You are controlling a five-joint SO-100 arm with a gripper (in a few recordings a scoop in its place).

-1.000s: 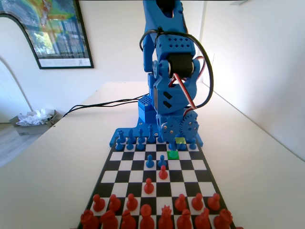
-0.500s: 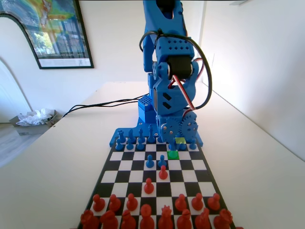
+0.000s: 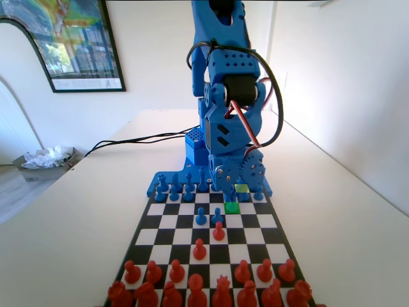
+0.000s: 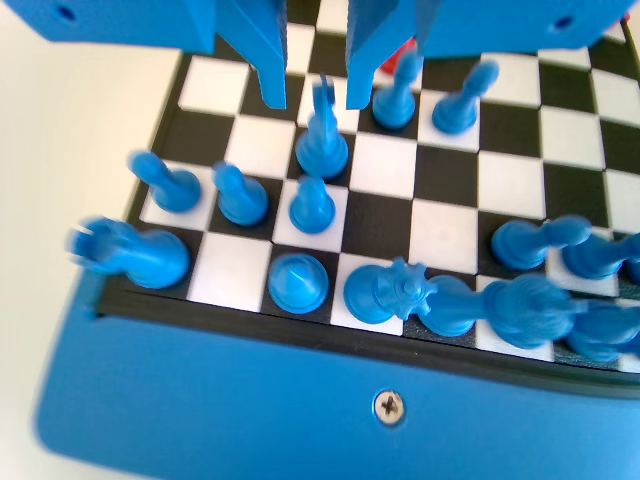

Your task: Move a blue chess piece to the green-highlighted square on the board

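In the fixed view the blue arm point(image 3: 227, 96) is seen standing at the far end of the board point(image 3: 144, 224), bent down over the blue back rows. The green square point(image 3: 232, 207) is found on the right half of the board in this view, in the third row from the arm, and a blue knight stands on it. A paler yellow-green square point(image 3: 241, 188) is seen two rows farther back and a little to the right, close under the arm's lower joint. Two blue pawns point(image 3: 201, 217) are set out in front of their row, just left of the green square, and a red pawn point(image 3: 218, 231) is placed directly in front of one of them.

In the wrist view the gripper point(image 4: 315, 85) is seen hanging from the top edge with its jaws parted by a narrow gap. A blue knight point(image 4: 322, 140) is seen below that gap, its top reaching up between the jaw tips; whether it is touched by either jaw cannot be told, as the picture is blurred. The knight stands upright on the board. Other blue pieces point(image 4: 300, 282) are seen nearer the board's blue rim point(image 4: 250, 400).
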